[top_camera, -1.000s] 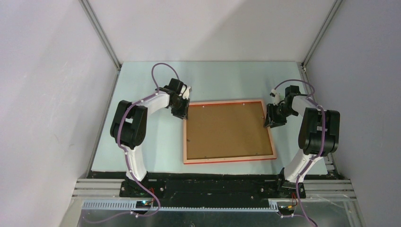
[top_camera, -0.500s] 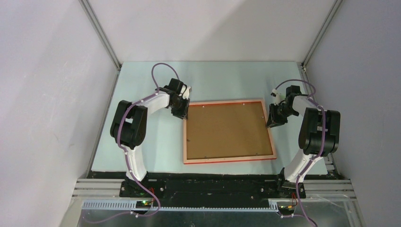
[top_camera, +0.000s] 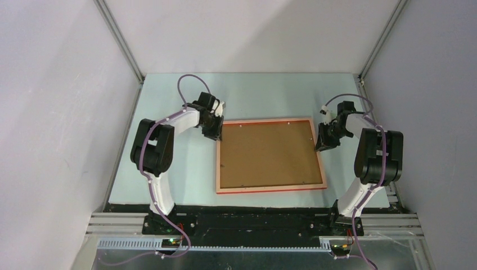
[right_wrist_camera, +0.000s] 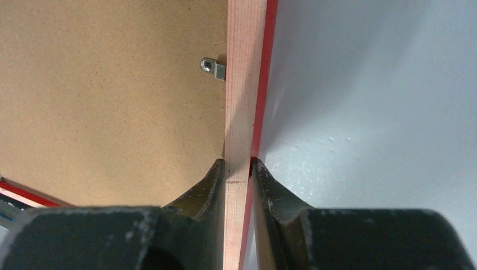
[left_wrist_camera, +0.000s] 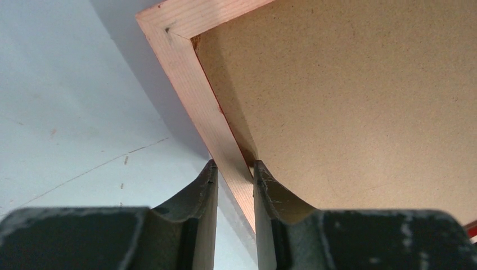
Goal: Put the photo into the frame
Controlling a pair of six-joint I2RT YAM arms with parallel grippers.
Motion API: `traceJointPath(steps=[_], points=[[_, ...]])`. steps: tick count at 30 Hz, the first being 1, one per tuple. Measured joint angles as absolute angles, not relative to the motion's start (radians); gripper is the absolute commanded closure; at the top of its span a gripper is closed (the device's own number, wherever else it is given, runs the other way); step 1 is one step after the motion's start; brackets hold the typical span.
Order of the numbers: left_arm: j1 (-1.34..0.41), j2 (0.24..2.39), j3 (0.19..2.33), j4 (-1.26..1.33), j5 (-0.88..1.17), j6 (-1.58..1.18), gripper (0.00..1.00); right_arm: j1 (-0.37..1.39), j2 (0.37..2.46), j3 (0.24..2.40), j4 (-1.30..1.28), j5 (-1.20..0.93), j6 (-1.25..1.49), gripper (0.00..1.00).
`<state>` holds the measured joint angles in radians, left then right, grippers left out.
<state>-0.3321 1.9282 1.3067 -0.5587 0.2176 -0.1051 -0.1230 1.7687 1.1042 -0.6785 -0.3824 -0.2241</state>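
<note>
The frame (top_camera: 270, 188) lies back-up in the middle of the table, pale wood rails with a red outer edge, and a plain brown backing board (top_camera: 267, 154) fills it. My left gripper (top_camera: 215, 132) is shut on the left rail near its far corner; in the left wrist view the rail (left_wrist_camera: 185, 73) runs at a slant between my fingertips (left_wrist_camera: 233, 169). My right gripper (top_camera: 322, 142) is shut on the right rail (right_wrist_camera: 242, 84), its jaws pressed against both sides (right_wrist_camera: 237, 166). A shadow lies under the frame in both wrist views. The photo is hidden.
A small metal tab (right_wrist_camera: 212, 67) on the right rail holds the backing board (right_wrist_camera: 101, 95). The pale green table top (top_camera: 180, 169) is enclosed by grey walls left, right and behind. Both arm bases stand at the near edge.
My right gripper has closed onto the right rail. The frame has shifted slightly to the left. The left gripper keeps its hold.
</note>
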Motion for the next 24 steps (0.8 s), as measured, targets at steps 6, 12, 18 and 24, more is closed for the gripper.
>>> traceJointPath(steps=[6, 12, 18, 24], points=[[-0.283, 1.961, 1.353, -0.571, 0.249, -0.103, 1.0, -0.1, 1.784, 1.116, -0.669, -0.406, -0.198, 1.0], [-0.258, 2.015, 1.432, -0.595, 0.263, -0.079, 1.0, -0.084, 1.827, 1.163, -0.673, -0.424, -0.17, 1.0], [-0.243, 2.059, 1.501, -0.614, 0.265, -0.062, 1.0, -0.068, 1.868, 1.215, -0.684, -0.424, -0.15, 1.0], [-0.236, 2.109, 1.577, -0.624, 0.255, -0.064, 1.0, -0.064, 1.921, 1.288, -0.707, -0.426, -0.138, 1.0]])
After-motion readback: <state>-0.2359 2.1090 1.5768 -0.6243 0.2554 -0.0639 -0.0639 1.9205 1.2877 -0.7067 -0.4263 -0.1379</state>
